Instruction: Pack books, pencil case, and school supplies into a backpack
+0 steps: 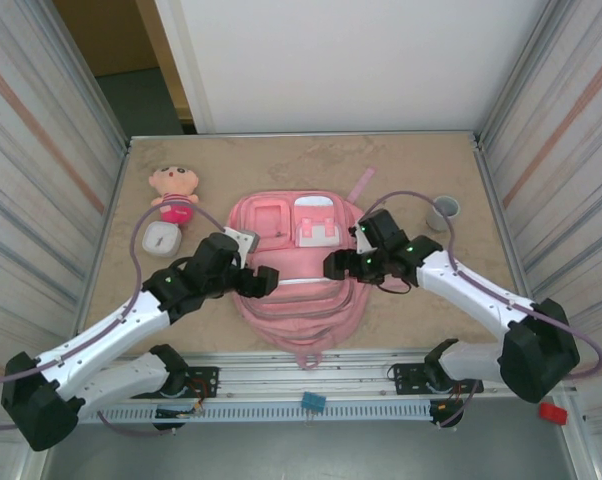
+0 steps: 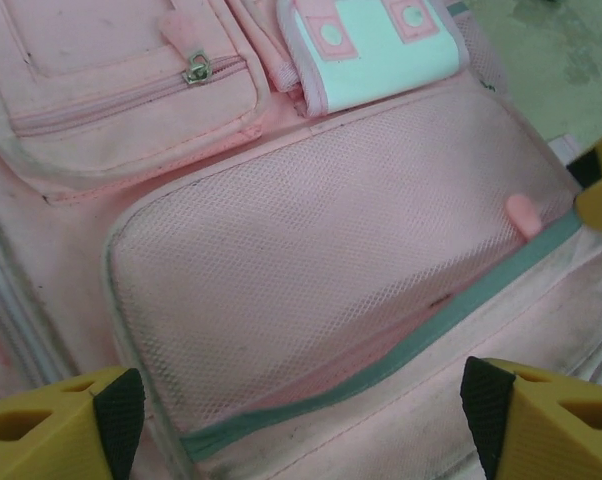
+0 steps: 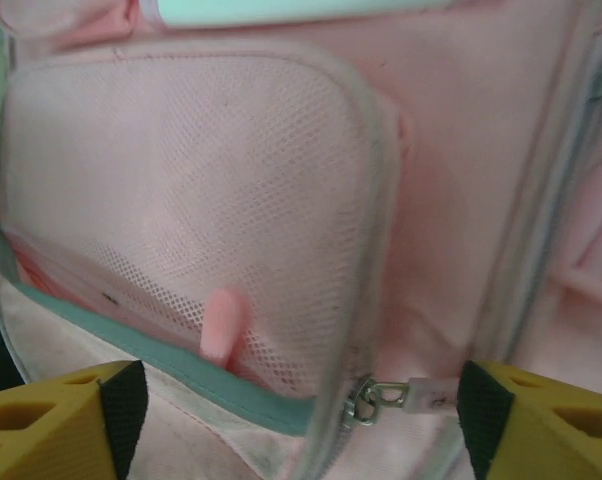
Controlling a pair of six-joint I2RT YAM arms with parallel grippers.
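**Hazard 1.** The backpack (image 1: 291, 300) lies flat, front face up, at the middle of the table (image 1: 431, 150), between the two arms. It is soft and nothing restrains it. A pull from one side alone is likely to drag the whole bag across the surface instead of opening it, so the opposite arm should pin the fabric.

**Hazard 2.** The mesh pocket (image 2: 321, 270) on the front face looks slack, and its grey-green edge band (image 2: 401, 350) gapes slightly. A fingertip lowered here may snag the mesh or pinch a fold of cloth rather than the intended part.

**Hazard 3.** The zipper pull (image 3: 381, 393) at the pocket corner is small and metallic. It sits between the right gripper's pads but off-centre, closer to one of them. Closing from this position would probably miss it or let it slip out.

**Pose.** Both arms extend forward and inward from their bases, and the wrists converge over the lower half of the bag. The left gripper (image 1: 264, 281) and the right gripper (image 1: 333, 266) face each other, near but apart. In each wrist view the jaws stand spread wide, with nothing clamped between them
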